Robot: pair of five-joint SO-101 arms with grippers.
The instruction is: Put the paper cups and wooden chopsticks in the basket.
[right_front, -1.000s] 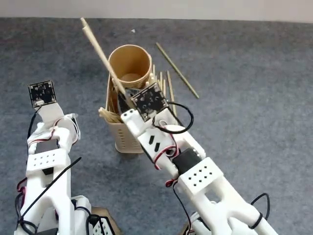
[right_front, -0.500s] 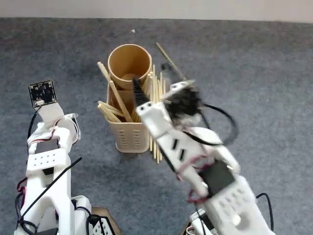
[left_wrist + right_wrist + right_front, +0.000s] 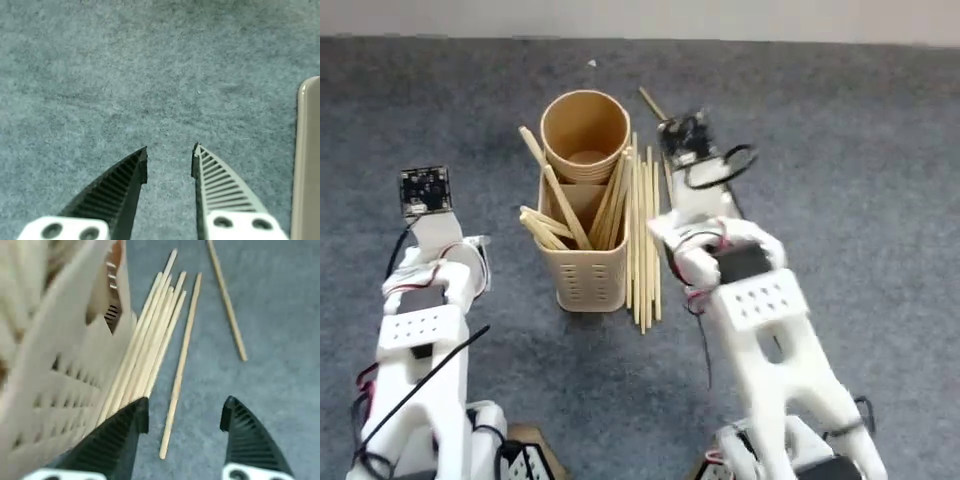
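Wide open and empty, the right gripper (image 3: 186, 407) is hovering over chopsticks (image 3: 150, 352) lying against the right of the basket (image 3: 582, 285), risking a jaw snagging it and toppling the paper cups (image 3: 585, 128); the left gripper (image 3: 170, 152) is idling part-open, empty.

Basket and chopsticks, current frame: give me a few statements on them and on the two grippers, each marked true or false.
1. A paper cup stands upright at the far end of the basket. True.
2. Every chopstick is inside the basket. False: a bundle of chopsticks lies on the carpet beside it, and a single chopstick lies farther off.
3. The right gripper is shut on a chopstick. False: it is open and empty, above the bundle of chopsticks.
4. The left gripper is open over bare carpet. True.
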